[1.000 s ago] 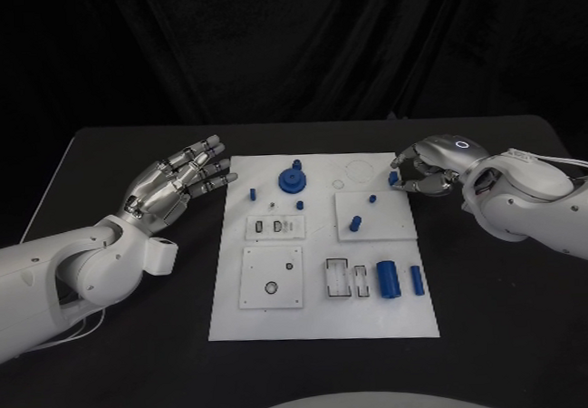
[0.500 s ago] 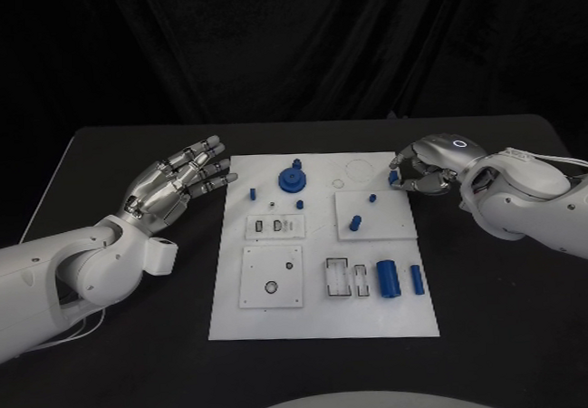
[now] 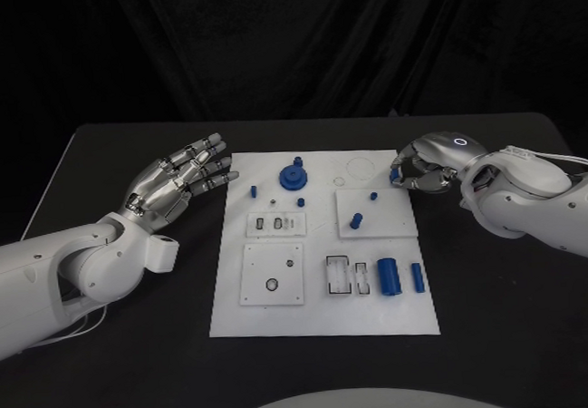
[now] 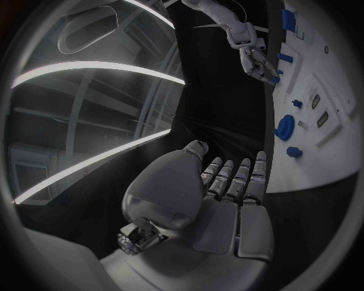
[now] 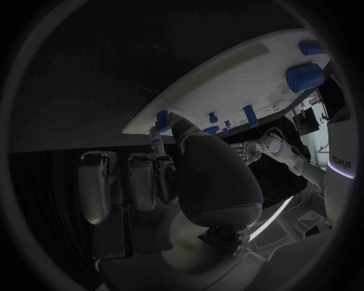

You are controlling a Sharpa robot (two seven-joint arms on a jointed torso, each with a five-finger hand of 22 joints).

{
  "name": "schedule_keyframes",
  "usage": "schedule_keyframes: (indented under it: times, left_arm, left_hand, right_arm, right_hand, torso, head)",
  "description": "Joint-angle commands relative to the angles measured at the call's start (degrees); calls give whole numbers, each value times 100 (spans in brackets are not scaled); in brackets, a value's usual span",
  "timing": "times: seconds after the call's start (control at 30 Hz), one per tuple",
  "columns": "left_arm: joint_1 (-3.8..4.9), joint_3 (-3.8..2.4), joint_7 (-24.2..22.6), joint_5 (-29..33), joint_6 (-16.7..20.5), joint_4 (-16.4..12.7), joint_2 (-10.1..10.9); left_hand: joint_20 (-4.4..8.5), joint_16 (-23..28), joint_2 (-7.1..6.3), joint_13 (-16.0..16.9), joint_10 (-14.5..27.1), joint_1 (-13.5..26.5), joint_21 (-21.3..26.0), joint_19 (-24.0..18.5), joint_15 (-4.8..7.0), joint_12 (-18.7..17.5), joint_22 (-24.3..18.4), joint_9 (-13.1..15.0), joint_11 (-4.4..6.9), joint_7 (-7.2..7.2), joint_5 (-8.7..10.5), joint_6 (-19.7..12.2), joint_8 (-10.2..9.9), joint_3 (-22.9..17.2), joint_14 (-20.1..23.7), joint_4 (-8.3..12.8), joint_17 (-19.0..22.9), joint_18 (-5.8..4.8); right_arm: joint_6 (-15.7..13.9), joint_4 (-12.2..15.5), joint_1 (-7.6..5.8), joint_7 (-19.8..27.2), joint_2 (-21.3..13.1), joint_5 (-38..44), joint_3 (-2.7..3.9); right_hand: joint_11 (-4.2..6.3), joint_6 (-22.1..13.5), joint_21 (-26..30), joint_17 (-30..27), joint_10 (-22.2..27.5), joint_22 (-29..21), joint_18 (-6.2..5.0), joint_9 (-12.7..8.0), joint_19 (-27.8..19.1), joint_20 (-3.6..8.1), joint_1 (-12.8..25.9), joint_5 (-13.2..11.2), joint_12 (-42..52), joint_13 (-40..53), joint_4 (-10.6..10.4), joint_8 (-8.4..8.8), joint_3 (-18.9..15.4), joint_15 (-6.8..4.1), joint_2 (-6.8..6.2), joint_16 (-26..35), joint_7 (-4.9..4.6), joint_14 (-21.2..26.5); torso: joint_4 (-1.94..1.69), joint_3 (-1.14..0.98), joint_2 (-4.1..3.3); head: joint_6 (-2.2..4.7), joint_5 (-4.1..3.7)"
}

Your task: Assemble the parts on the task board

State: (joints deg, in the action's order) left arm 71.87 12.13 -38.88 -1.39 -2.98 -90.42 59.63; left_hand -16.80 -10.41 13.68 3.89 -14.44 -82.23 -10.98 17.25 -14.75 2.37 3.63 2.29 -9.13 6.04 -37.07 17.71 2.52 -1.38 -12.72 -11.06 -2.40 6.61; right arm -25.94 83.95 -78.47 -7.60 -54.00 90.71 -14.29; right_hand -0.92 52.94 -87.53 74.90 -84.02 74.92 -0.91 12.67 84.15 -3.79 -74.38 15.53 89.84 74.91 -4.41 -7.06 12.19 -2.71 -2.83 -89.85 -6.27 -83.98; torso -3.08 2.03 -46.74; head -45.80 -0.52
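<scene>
Parts were spread over the white board [image 3: 323,325] in the middle of the frame: a round blue knob [image 3: 293,178] near the top, a small peg [image 3: 355,221] in the middle and two blue cylinders [image 3: 389,277] at the lower right. The left hand [image 3: 180,180] was held up at the left of the board with its fingers spread, and nothing was held in it. The right hand [image 3: 419,169] was seen at the board's upper right corner, its fingers curled, and a small blue part [image 3: 393,176] was pinched in its fingertips.
</scene>
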Motion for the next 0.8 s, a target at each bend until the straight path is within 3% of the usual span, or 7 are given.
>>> schedule_keyframes:
  times: [0.03,0.4,0.63,0.8]
  left_arm:
    - [-15,-3,-763,-11,-100,-2,-3]
    - [-26,-3,-757,-11,-107,-2,0]
    - [-32,-3,-755,-11,-114,-6,5]
    - [-33,-3,-754,-11,-108,-22,21]
  left_hand:
    - [10,-24,-9,6,-3,69,-36,25,-39,-18,8,5,21,48,-18,11,-5,-31,14,-5,-8,-110]
    - [10,-24,-9,6,-3,69,-36,25,-39,-18,8,5,21,48,-18,11,-5,-31,14,-5,-8,-110]
    - [10,-24,-9,6,-3,69,-36,25,-39,-18,8,5,21,48,-18,11,-5,-31,14,-5,-8,-110]
    - [10,-23,-17,6,0,78,-34,22,-40,-19,7,5,22,54,-17,9,-5,-48,20,-2,-7,-112]
  right_arm:
    - [-60,-3,15,10,4,13,4]
    - [-149,-8,17,-32,33,13,5]
    - [-474,78,16,12,-9,-21,7]
    - [-692,300,2,1,-122,-56,16]
  right_hand:
    - [2,57,39,1510,-598,1360,1,24,399,10,-48,49,16,1509,7,-40,38,2,12,-15,9,-602]
    - [40,278,49,1510,-598,1359,-1,138,396,41,-151,180,16,1509,52,-136,122,-33,96,-15,63,-602]
    - [48,505,45,1510,-598,1364,1,252,401,54,-211,310,16,1509,108,-247,147,-43,106,-15,109,-602]
    - [28,548,38,1510,-598,1369,4,290,406,53,-228,370,16,1509,130,-267,149,-34,95,-15,112,-602]
  torso:
    - [-4,2,-2]
    - [-1,2,-2]
    - [-2,1,-2]
    - [-2,0,-2]
  head:
    - [-1,0]
    - [-19,12]
    - [-36,25]
    - [-19,72]
